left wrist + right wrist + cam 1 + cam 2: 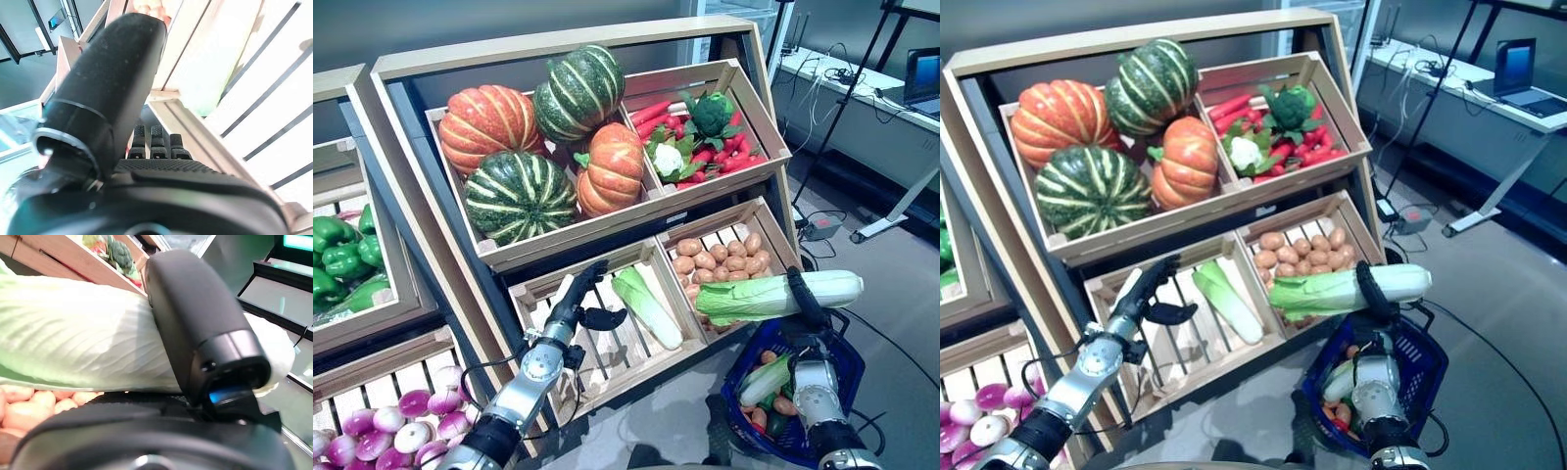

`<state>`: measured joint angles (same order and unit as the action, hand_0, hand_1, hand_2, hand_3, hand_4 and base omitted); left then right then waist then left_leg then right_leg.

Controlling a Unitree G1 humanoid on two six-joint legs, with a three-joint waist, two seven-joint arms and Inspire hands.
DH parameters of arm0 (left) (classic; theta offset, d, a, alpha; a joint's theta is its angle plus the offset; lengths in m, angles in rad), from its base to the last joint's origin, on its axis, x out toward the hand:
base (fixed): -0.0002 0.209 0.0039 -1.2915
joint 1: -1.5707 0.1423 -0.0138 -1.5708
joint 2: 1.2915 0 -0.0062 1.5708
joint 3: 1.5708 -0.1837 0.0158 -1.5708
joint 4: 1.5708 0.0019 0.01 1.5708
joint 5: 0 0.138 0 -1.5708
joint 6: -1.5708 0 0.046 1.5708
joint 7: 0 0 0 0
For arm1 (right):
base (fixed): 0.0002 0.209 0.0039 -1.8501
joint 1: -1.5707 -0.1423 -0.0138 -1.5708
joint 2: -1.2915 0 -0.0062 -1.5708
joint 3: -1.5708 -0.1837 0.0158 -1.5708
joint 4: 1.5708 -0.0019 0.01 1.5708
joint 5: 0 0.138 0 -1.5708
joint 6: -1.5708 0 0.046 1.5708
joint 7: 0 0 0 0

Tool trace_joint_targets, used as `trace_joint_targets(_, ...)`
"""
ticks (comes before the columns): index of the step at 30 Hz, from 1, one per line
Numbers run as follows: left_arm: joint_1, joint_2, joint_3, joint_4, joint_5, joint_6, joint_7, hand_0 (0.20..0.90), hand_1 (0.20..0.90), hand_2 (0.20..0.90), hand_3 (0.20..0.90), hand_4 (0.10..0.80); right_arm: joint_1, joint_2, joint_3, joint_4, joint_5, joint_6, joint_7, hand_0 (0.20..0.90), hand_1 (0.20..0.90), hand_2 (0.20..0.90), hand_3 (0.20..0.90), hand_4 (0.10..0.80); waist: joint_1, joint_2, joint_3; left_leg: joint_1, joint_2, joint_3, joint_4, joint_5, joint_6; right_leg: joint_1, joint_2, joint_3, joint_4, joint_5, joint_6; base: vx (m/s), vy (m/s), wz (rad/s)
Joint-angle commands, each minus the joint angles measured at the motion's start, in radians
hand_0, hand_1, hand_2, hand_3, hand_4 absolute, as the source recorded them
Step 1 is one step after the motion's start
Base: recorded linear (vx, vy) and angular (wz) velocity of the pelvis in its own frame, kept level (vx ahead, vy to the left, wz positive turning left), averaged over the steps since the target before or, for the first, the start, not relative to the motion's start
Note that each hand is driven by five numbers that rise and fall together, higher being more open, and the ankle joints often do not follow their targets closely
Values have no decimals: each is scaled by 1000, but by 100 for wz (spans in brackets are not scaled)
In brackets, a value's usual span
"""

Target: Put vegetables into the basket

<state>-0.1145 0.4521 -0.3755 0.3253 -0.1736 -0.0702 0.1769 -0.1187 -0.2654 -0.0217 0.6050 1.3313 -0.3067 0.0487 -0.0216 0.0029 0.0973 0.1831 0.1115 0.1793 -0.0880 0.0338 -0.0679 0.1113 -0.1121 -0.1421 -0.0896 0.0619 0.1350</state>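
While clamped in right hand point(806, 299): cabbage point(778, 294), above basket point(837, 387); left hand point(576, 304) open.

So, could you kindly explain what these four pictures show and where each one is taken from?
It is a humanoid robot picking produce. The two wide pictures come from its head camera; the two close ones come from cameras on its wrists. Before it stands a slanted wooden produce rack holding striped pumpkins, brown potatoes and one long pale green cabbage in a slatted crate. The right hand is curled round a second long green-and-white napa cabbage, held above the dark blue plastic basket, which already holds vegetables. The left hand reaches open into the slatted crate, holding nothing.
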Motion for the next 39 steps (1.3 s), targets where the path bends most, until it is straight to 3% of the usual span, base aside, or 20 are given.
trace_joint_targets(1, -70, -4, 51, -25, -36, -91, 29, 900, 900, 900, 900, 800, -88, -37, -31, -63, -54, -106, 59, 300, 300, 300, 300, 400, 13, -52, 24, -108, -6, 20, 357, -71, -7, 31, 28, 22, 2, -5, -91, -55, -162, -15)
trace_joint_targets(2, -60, -9, 59, -30, -37, -102, 19, 900, 900, 900, 900, 800, -78, -36, -24, -60, -55, -123, 69, 300, 300, 300, 300, 400, 21, -59, 47, -170, 1, 2, 458, -45, -15, 32, 29, 23, 4, 4, -103, -51, -104, -24)
trace_joint_targets(4, -47, -16, 69, -30, -39, -114, 3, 900, 900, 900, 900, 800, -73, -36, -15, -52, -40, -140, 76, 300, 300, 300, 300, 400, 30, -61, 75, -228, 2, -25, 512, -41, -14, 38, 31, 26, 9, 11, -108, 13, 14, -25)
trace_joint_targets(5, -25, -22, 76, -26, -43, -127, -8, 900, 900, 900, 900, 800, -78, -41, -11, -47, -37, -141, 79, 300, 300, 300, 300, 400, 45, -52, 91, -239, -21, -68, 415, -46, -9, 51, 31, 46, 12, 4, -92, 81, 115, -17)
trace_joint_targets(8, -20, -18, 77, -35, -34, -145, 0, 900, 900, 900, 900, 800, -95, -55, 0, -56, -40, -146, 65, 300, 300, 300, 300, 400, 60, -38, 101, -230, -45, -112, 263, -28, -8, 60, 29, 73, 7, -9, -76, 90, 183, -31)
trace_joint_targets(10, -36, -7, 76, -26, -23, -151, 17, 900, 900, 900, 900, 800, -97, -65, -5, -57, -41, -152, 42, 300, 300, 300, 300, 400, 60, -32, 95, -183, -70, -134, 171, -36, 10, 58, 11, 72, 4, -13, -62, 91, 197, -43)
trace_joint_targets(15, -40, 17, 106, -34, -47, -147, 18, 900, 900, 900, 900, 800, -57, -46, -29, -53, -71, -173, -2, 300, 300, 300, 300, 400, 53, -17, 74, -98, -80, -99, 98, -50, 26, 40, -31, -15, 90, -39, -33, 88, 91, -47)
trace_joint_targets(17, -31, 31, 118, -33, -59, -138, 55, 900, 900, 900, 900, 800, -64, -31, -30, -42, -88, -173, -12, 300, 300, 300, 300, 400, 68, -7, 84, -86, -64, -64, 101, -43, 29, 0, -83, -105, 201, -28, -10, -68, -32, -49)
trace_joint_targets(18, -41, 37, 121, -24, -50, -137, 81, 900, 900, 900, 900, 800, -83, -28, -33, -26, -90, -171, -15, 300, 300, 300, 300, 400, 76, -2, 96, -80, -56, -47, 104, -44, 28, -31, -119, -133, 240, -8, -1, -98, -81, -83)
trace_joint_targets(19, -60, 49, 126, -16, -60, -131, 84, 900, 900, 900, 900, 800, -100, -29, -37, -7, -98, -181, -21, 300, 300, 300, 300, 400, 78, 2, 105, -74, -48, -45, 107, -51, 23, -46, -129, -137, 235, -9, -1, -77, -96, -80)
trace_joint_targets(22, -89, 60, 130, 2, -73, -120, 95, 900, 900, 900, 900, 800, -151, -47, -29, 10, -164, -203, -117, 300, 300, 300, 300, 400, 79, 1, 116, -93, -29, -36, 162, -72, 15, -33, -102, -123, 213, -55, -11, -28, -155, -21)
trace_joint_targets(28, -160, 58, 119, -18, -89, -107, 102, 900, 900, 900, 900, 800, -287, -164, -63, 120, -373, -192, -335, 300, 300, 300, 300, 400, 97, -5, 151, -182, 5, -38, 289, -93, -14, -39, -100, -149, 246, -91, -33, -52, -114, -8)
trace_joint_targets(34, -212, 89, 103, -28, -126, -150, 134, 900, 900, 900, 900, 800, -402, -271, -66, 210, -411, -194, -359, 300, 300, 300, 300, 400, 103, 7, 229, -299, 22, -63, 430, -126, -31, -127, -120, -168, 378, -144, -55, -171, -83, 2)
trace_joint_targets(39, -283, 115, 87, -32, -173, -205, 179, 900, 900, 900, 900, 800, -522, -362, -38, 281, -479, -182, -389, 300, 300, 300, 300, 400, 97, 24, 316, -460, 28, -81, 624, -198, -15, -299, -148, -145, 601, -211, -85, -199, -23, 1)
